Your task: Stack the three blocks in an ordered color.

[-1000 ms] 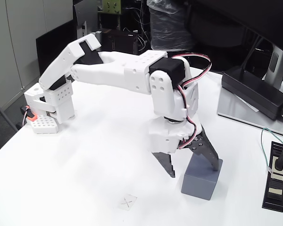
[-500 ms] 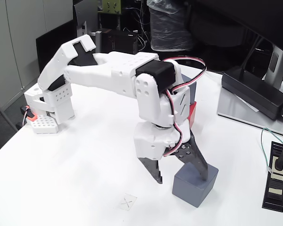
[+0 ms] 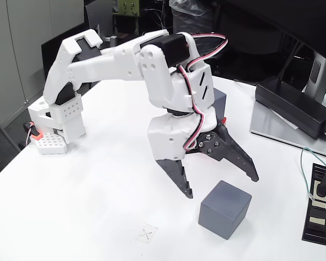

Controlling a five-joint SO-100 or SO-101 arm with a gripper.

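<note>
On the white table (image 3: 98,190), near its front edge in the fixed view, a dark grey block (image 3: 225,209) sits flat and alone, just right of a small taped cross (image 3: 146,234), likely the stack's base. The tool (image 3: 221,187) hangs above it, spread wide and empty, touching nothing. The cube has no long axis; one corner faces the camera, while a red block (image 3: 221,123) and another grey block (image 3: 219,99) peek from behind the arm.
</note>
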